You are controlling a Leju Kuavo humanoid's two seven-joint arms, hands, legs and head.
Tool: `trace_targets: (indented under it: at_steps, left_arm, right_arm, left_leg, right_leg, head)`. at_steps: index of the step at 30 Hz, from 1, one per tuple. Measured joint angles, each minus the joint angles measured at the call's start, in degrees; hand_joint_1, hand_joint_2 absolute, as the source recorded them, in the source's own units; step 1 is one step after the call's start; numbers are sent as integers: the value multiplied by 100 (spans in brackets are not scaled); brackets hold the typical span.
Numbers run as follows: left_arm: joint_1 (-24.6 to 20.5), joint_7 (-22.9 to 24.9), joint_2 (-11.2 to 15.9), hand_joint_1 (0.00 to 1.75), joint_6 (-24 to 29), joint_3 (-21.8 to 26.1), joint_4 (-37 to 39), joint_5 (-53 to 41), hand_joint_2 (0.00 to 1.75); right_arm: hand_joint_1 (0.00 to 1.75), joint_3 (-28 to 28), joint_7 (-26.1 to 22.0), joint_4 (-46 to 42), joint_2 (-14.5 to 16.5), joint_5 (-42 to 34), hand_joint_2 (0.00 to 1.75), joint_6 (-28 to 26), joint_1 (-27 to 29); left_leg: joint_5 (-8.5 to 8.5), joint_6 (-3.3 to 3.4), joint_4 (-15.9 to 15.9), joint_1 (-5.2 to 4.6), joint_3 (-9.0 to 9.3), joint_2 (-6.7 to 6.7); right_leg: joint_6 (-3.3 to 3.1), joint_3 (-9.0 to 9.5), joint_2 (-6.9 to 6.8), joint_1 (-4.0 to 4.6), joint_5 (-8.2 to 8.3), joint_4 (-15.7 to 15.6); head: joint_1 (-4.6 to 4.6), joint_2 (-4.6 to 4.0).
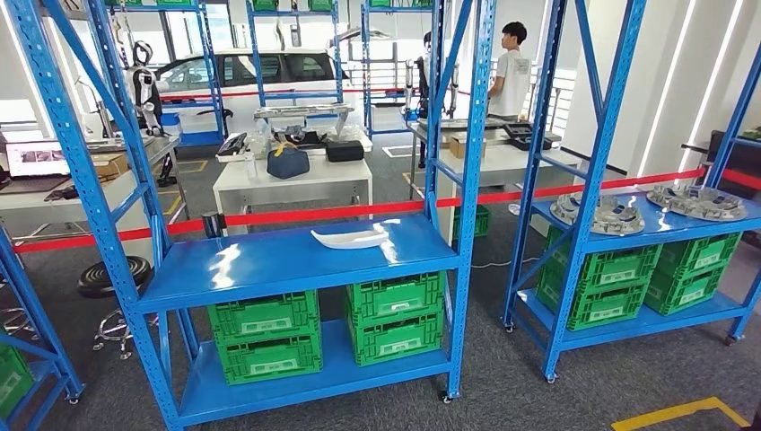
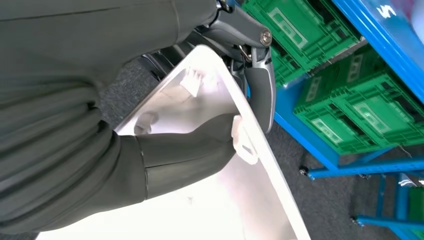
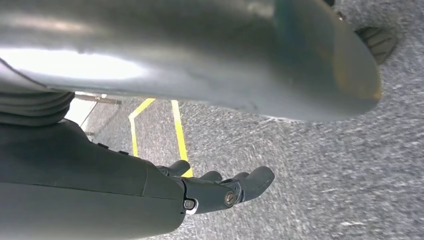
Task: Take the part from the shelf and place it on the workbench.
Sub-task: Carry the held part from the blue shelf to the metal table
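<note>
Left hand [image 2: 150, 165] is gripping one white part [image 2: 240, 200]; another part [image 1: 352, 237] is lying on the shelf [image 1: 269, 260]. Right hand [image 3: 220, 192] is hanging loose, holding nothing.

this is a big workshop or factory hall. tall blue metal shelves [image 1: 296, 260] stand in rows on a grey carpet floor [image 1: 502, 377]. green plastic crates [image 1: 265, 337] sit on the low shelves. grey metal car parts [image 1: 610, 214] lie on the shelf at the right. a red tape barrier [image 1: 305, 215] runs across the room. behind it are white tables [image 1: 292, 184] with tools, a white car [image 1: 242, 72], and a person [image 1: 513, 72] standing at a bench.
</note>
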Motion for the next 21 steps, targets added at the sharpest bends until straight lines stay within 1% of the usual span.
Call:
trace_targets:
  at_steps: [1, 2, 3, 4, 5, 6, 7, 8, 9, 10, 11, 12, 13, 14, 15, 16, 17, 18, 19, 20, 21]
  left_arm:
    - [0, 1, -3, 175, -2, 3, -3, -1, 175]
    - [-1, 2, -5, 175, -4, 5, -5, -1, 175]
    - [1, 4, -8, 175, -4, 7, -8, -2, 175]
    - [4, 9, -10, 175, -4, 8, -9, -4, 175]
    - [6, 20, -14, 175, -4, 8, -9, -8, 175]
    - [8, 31, -18, 175, -5, 8, -9, -12, 175]
    - [10, 43, -21, 175, -7, 9, -9, -15, 175]
    - [9, 51, -23, 175, -8, 10, -9, -17, 175]
    - [7, 53, -21, 175, -9, 14, -11, -17, 175]
    - [2, 51, -15, 175, -8, 19, -19, -18, 175]
    - [-7, 47, -9, 175, 4, 25, -34, -19, 175]
    - [-18, 43, -3, 175, 20, 33, -57, -19, 175]
    - [-30, 39, 2, 175, 42, 42, -82, -20, 175]
    - [-42, 43, 9, 175, 67, 52, -109, -24, 175]
    - [-52, 56, 25, 175, 84, 64, -143, -33, 175]
    - [-69, 75, 50, 175, 97, 80, -188, -46, 175]
    - [-97, 95, 80, 175, 104, 101, -240, -60, 175]
    - [-130, 111, 109, 175, 108, 125, -290, -72, 175]
    - [-164, 121, 129, 175, 112, 150, -332, -79, 175]
    - [-187, 127, 142, 175, 116, 168, -361, -84, 175]
    - [-198, 132, 151, 175, 120, 180, -385, -90, 175]
  right_arm:
    - [0, 0, 1, 0, 0, 0, 0, 0, 5]
    - [0, 0, 2, 0, 1, 0, 0, 1, 5]
    - [0, 0, 2, 0, 1, 0, 0, 1, 3]
    - [0, 0, 1, 0, 1, 0, 0, 1, 2]
    - [0, 0, 0, 0, 1, 0, 0, 0, 1]
    - [0, 0, -1, 0, 1, 0, 0, 0, 2]
    - [0, 0, -2, 0, 1, 0, 0, -1, 1]
    - [0, 0, -2, 0, 1, 0, 0, -1, -1]
    - [0, 0, -2, 0, 2, 0, 0, -1, -6]
    - [0, -1, -2, 0, 3, -1, 0, -1, -12]
    - [0, -3, -3, 0, 4, -1, 0, -1, -16]
    - [0, -9, -3, 0, 6, -2, 0, -1, -19]
    - [0, -21, -2, 0, 7, -3, 0, -1, -15]
    - [0, -39, -1, 0, 13, -4, 0, -1, -10]
    - [0, -57, 0, 0, 18, -6, 0, -2, -7]
    - [0, -73, 1, 0, 23, -8, 0, -4, -3]
    - [0, -82, 1, 0, 28, -8, 0, -6, -1]
    - [0, -86, 1, 0, 28, -9, 0, -8, 0]
    - [0, -88, 1, 0, 30, -9, 0, -8, 1]
    - [0, -89, 0, 0, 31, -9, 0, -7, 1]
    - [0, -90, 0, 0, 33, -9, 0, -6, 0]
  left_leg:
    - [67, 47, -14, 19, -55, 12]
    - [131, 77, -15, 29, -117, 21]
    - [194, 91, -9, 30, -200, 21]
    - [257, 90, 2, 30, -289, 22]
    - [319, 84, 17, 31, -381, 23]
    - [376, 73, 38, 34, -474, 24]
    - [425, 55, 66, 39, -565, 25]
    - [464, 31, 101, 47, -647, 25]
    - [494, 3, 145, 46, -722, 25]
    - [521, -29, 189, 45, -784, 27]
    - [552, -66, 224, 40, -830, 29]
    - [589, -106, 240, 35, -863, 31]
    - [633, -146, 242, 36, -882, 32]
    - [652, -181, 238, 45, -907, 25]
    - [591, -212, 276, 53, -944, 17]
    - [430, -240, 412, 62, -1006, 9]
    - [179, -265, 664, 70, -1092, 3]
    - [-106, -287, 1022, 70, -1184, 1]
    - [-331, -301, 1414, 70, -1264, 0]
    - [-437, -304, 1723, 68, -1297, 0]
    - [-403, -290, 1862, 63, -1247, -1]
  right_leg:
    - [35, -69, 13, -3, -203, 176]
    - [63, -163, 23, -17, -495, 475]
    - [85, -269, 26, -24, -794, 867]
    - [102, -362, 26, -32, -1017, 1275]
    - [114, -397, 25, -38, -1098, 1582]
    - [120, -347, 25, -42, -1049, 1715]
    - [121, -186, 25, -47, -904, 1619]
    - [120, 73, 25, -54, -750, 1324]
    - [119, 380, 27, -57, -695, 904]
    - [91, 659, 38, -54, -720, 489]
    - [59, 842, 48, -50, -790, 188]
    - [19, 925, 58, -38, -863, 19]
    - [-37, 924, 64, -30, -870, -29]
    - [-81, 887, 52, -33, -837, -31]
    - [-133, 850, 43, -36, -790, -33]
    - [-181, 803, 33, -42, -737, -40]
    - [-218, 750, 25, -43, -684, -42]
    - [-241, 688, 24, -33, -630, -39]
    - [-253, 622, 20, -20, -575, -35]
    - [-258, 555, 18, -5, -521, -29]
    - [-261, 483, 17, 12, -466, -21]
  head:
    - [6, 0]
    - [11, 0]
    - [17, 0]
    - [22, 0]
    - [23, 0]
    - [27, 0]
    - [29, 0]
    - [32, 0]
    - [35, 0]
    - [37, 0]
    - [38, 0]
    - [39, 0]
    - [38, 0]
    - [38, 0]
    - [32, 0]
    - [24, 1]
    - [16, 0]
    - [8, 1]
    - [7, 0]
    - [6, 0]
    - [6, 0]
